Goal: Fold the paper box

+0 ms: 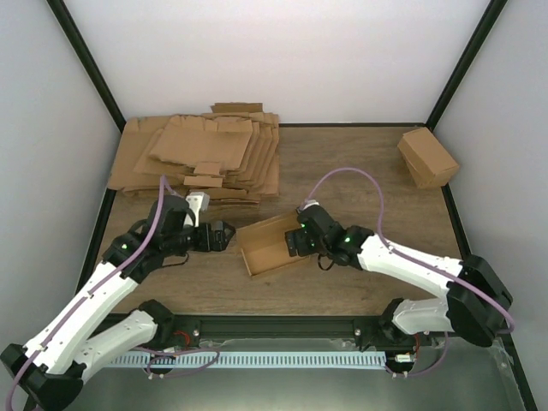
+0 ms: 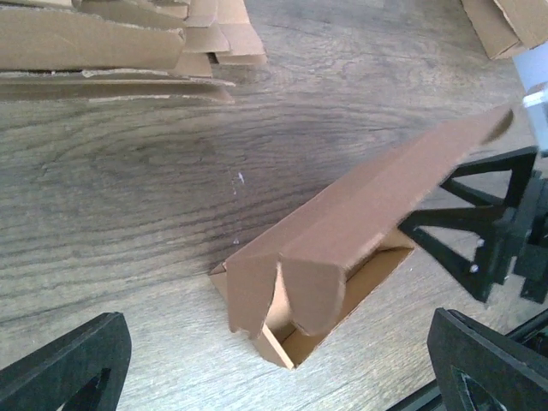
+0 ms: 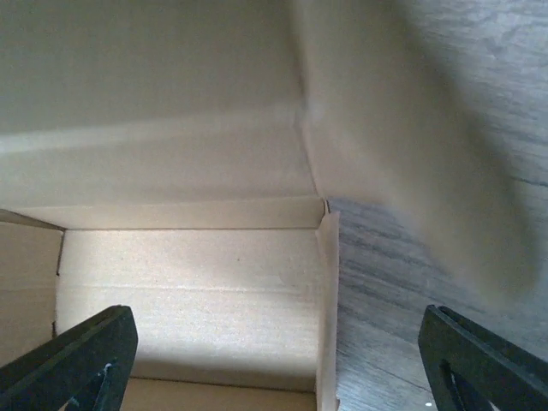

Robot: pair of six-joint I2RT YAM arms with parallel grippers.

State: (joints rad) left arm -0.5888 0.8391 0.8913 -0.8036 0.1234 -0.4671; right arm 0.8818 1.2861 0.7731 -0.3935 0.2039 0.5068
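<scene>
The half-folded box (image 1: 267, 250) lies mid-bench (image 1: 360, 171), with the left tool (image 1: 226, 237) spread wide just beside its left end and the right tool (image 1: 295, 241) spread over its right end, gripping nothing.

Soft, even overhead light fills the top view, leaving only faint shadows on the tabletop (image 1: 342, 171). The left wrist view is crisp on the wood grain. There the paper box (image 2: 342, 240) shades its own interior and its far end goes soft. The right wrist view is dim, with the close cardboard blurred, most heavily at upper right.
</scene>
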